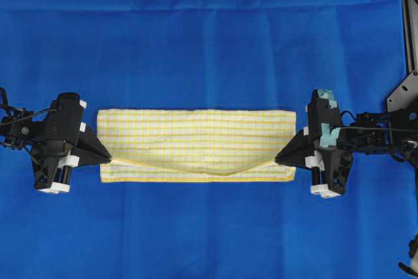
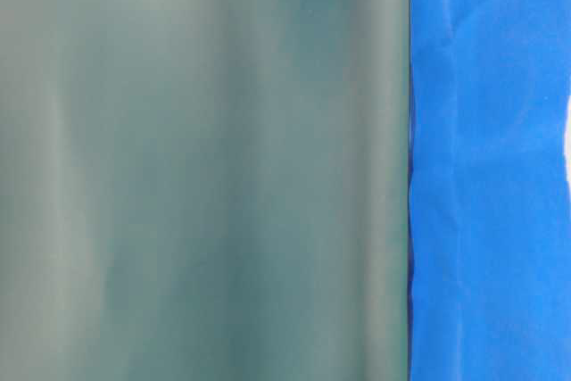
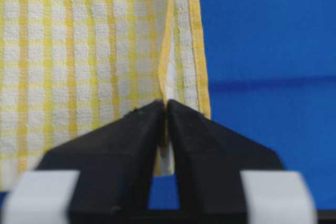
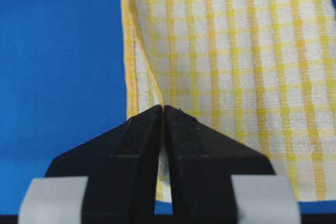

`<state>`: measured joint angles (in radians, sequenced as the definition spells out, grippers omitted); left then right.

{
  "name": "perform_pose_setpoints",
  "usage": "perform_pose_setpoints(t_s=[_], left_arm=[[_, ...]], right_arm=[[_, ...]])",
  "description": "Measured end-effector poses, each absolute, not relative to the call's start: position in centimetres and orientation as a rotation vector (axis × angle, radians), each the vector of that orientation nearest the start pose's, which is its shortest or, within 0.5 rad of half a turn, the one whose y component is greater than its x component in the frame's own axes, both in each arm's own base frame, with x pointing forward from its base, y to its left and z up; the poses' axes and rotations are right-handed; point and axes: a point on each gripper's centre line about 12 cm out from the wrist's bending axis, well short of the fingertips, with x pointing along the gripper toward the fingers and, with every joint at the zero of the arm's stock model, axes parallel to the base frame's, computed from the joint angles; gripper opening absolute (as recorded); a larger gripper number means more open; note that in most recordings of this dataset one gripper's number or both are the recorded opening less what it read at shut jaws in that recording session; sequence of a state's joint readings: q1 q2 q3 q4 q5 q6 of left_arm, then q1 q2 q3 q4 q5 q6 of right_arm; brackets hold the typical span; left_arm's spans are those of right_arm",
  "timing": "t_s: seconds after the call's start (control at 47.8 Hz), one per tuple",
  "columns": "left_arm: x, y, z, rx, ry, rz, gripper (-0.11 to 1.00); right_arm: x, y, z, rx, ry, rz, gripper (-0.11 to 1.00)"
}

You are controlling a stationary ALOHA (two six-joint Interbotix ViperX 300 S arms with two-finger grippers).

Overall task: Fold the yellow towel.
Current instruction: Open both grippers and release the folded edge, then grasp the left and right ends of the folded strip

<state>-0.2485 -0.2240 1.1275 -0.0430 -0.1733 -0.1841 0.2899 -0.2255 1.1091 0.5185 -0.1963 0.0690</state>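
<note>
The yellow towel (image 1: 196, 135) lies folded in a long band on the blue cloth, and its upper layer sags in a curve toward the near edge. My left gripper (image 1: 110, 159) is at the towel's left end, shut on the hemmed corner of the upper layer. In the left wrist view the black jaws (image 3: 166, 103) pinch a thin yellow fold of the towel (image 3: 79, 51). My right gripper (image 1: 277, 159) is at the right end, shut on the matching corner. Its jaws (image 4: 163, 108) hold the hem of the towel (image 4: 252, 51).
A large blue cloth (image 1: 209, 31) covers the table all round the towel. A black frame (image 1: 408, 31) stands at the right edge. The table-level view shows mostly a blurred grey-green surface (image 2: 196, 167) and a strip of blue cloth (image 2: 491, 176).
</note>
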Motion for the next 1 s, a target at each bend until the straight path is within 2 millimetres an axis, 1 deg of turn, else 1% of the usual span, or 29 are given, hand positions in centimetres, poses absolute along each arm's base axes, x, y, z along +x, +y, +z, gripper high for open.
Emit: perform_pose_setpoints(t_s=[0.042, 0.084, 0.105, 0.167, 0.188, 0.272, 0.335, 0.377, 0.419, 0.46, 0.502, 0.628, 0.733, 0.816, 0.921, 1.005], left_arm=[[25.8, -6.4, 11.9, -0.122, 0.748, -0.147, 0.22], [25.8, -6.5, 11.9, -0.124, 0.745, -0.147, 0.33], [25.9, -6.5, 11.9, -0.124, 0.745, -0.147, 0.38], [26.0, -6.5, 12.1, -0.125, 0.74, -0.147, 0.55], [26.0, -6.5, 12.1, -0.125, 0.739, -0.148, 0.59], [26.2, -6.6, 12.3, -0.121, 0.732, -0.15, 0.71], [26.3, -6.6, 12.6, -0.119, 0.721, -0.153, 0.71], [26.3, -6.5, 12.8, -0.119, 0.714, -0.153, 0.7], [26.4, -6.4, 13.0, -0.121, 0.705, -0.149, 0.69], [26.4, -6.1, 13.1, -0.123, 0.7, -0.142, 0.68], [26.5, -5.7, 13.2, -0.128, 0.696, -0.126, 0.68], [26.9, -4.1, 13.4, -0.148, 0.685, -0.069, 0.67], [27.1, -2.0, 13.3, -0.175, 0.692, 0.007, 0.67], [27.1, -0.7, 13.2, -0.191, 0.713, 0.054, 0.67], [27.0, 0.8, 12.9, -0.21, 0.744, 0.109, 0.66], [27.0, 1.4, 12.4, -0.219, 0.768, 0.133, 0.63]], right_arm=[[26.3, 6.7, 12.4, 0.418, 0.732, -0.023, 0.06], [26.3, 6.7, 12.4, 0.42, 0.737, -0.022, 0.14], [26.3, 6.7, 12.3, 0.42, 0.741, -0.024, 0.19], [26.2, 6.7, 12.2, 0.425, 0.746, -0.026, 0.4], [26.3, 6.8, 12.3, 0.425, 0.745, -0.025, 0.46], [26.3, 6.8, 12.3, 0.429, 0.744, -0.026, 0.7], [26.3, 6.8, 12.4, 0.422, 0.744, -0.022, 0.83], [26.3, 6.8, 12.4, 0.42, 0.741, -0.02, 0.83], [26.2, 6.7, 12.7, 0.42, 0.733, -0.019, 0.79], [26.2, 6.4, 12.8, 0.421, 0.725, -0.026, 0.75], [26.2, 5.8, 12.9, 0.427, 0.717, -0.041, 0.75], [25.8, 3.1, 12.9, 0.437, 0.702, -0.121, 0.76], [25.7, 0.7, 12.8, 0.442, 0.704, -0.193, 0.76], [25.4, -0.7, 12.5, 0.435, 0.737, -0.23, 0.76], [25.2, -2.1, 12.1, 0.438, 0.769, -0.27, 0.76], [25.2, -2.5, 11.7, 0.439, 0.796, -0.282, 0.76]])
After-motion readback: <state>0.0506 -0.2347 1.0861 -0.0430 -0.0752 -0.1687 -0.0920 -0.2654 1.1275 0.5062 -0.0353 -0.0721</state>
